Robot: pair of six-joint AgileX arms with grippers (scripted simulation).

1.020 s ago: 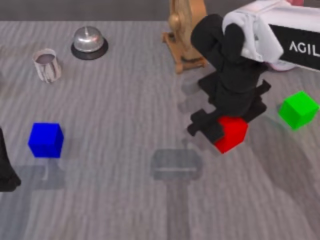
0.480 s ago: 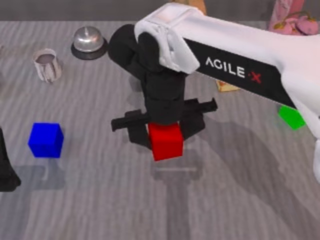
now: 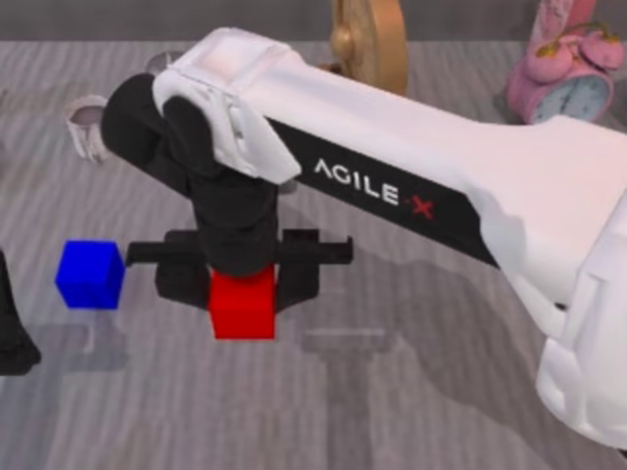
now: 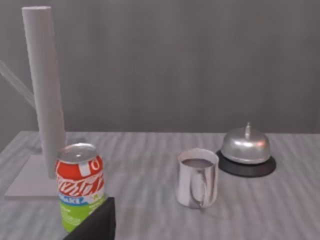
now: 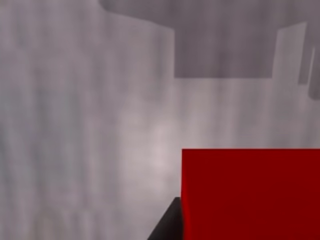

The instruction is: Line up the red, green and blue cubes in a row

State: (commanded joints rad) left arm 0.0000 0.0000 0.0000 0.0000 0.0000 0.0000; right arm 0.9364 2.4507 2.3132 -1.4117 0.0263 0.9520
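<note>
Red cube in transit, clamped between the jaws of the right gripper, held above the table.

Top view: right arm reached across from the table's right toward the left half; red cube hung near the blue cube, a clear gap between them; green cube hidden under the white arm, position not told. Left gripper parked at the left edge, finger state not shown. Risk, judged: a release too far left, or a wide opening, would knock the blue cube and spoil the row.
Left wrist view: soda can, metal cup, bell, white post; no cube seen.
Right wrist view: red cube filled the lower corner over bare table, shadow beneath suggesting height; a drop from there might bounce or skew it.
</note>
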